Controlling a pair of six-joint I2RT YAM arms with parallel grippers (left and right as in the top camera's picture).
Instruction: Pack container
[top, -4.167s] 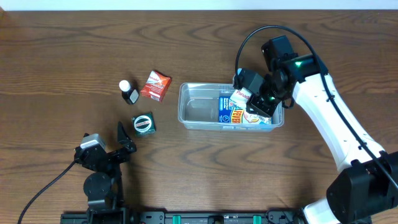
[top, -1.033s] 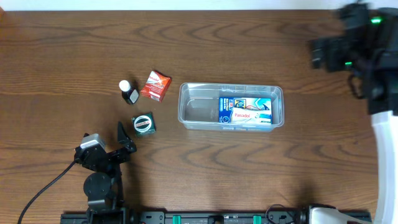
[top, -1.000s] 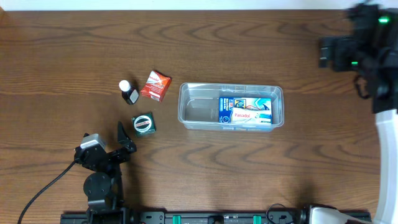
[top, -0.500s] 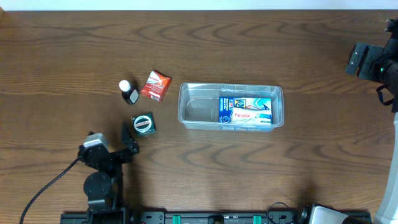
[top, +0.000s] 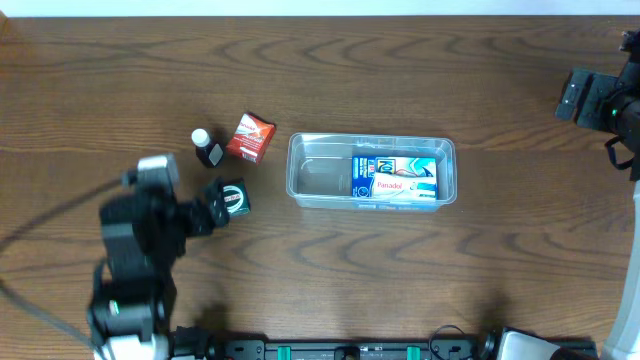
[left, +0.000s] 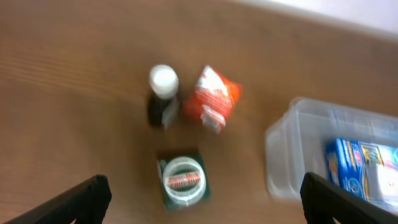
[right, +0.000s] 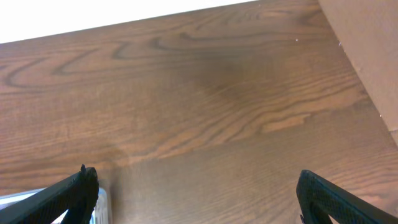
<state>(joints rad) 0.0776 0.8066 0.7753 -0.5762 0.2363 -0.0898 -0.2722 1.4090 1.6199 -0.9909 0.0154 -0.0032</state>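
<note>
The container (top: 310, 172), a clear tub, sits mid-table with blue and white boxes (top: 395, 178) in its right half. Left of it lie a red packet (top: 250, 137), a dark bottle with a white cap (top: 207, 148) and a green box with a round label (top: 234, 198). My left gripper (top: 214, 207) hovers open just left of the green box. In the left wrist view the green box (left: 182, 182) lies between its spread fingers, with the bottle (left: 163, 96), the packet (left: 212, 99) and the container (left: 292, 155) beyond. My right gripper (top: 582, 97) is open and empty at the table's far right.
The right wrist view shows bare wood under the open right gripper (right: 199, 194), a sliver of the container (right: 101, 208) at the bottom left and the table's far edge (right: 155, 18). A brown panel (right: 367, 56) stands at the right.
The right arm drew back from the container to the far right edge, leaving a box inside. The left arm rose from the front edge and swung up to the green box.
</note>
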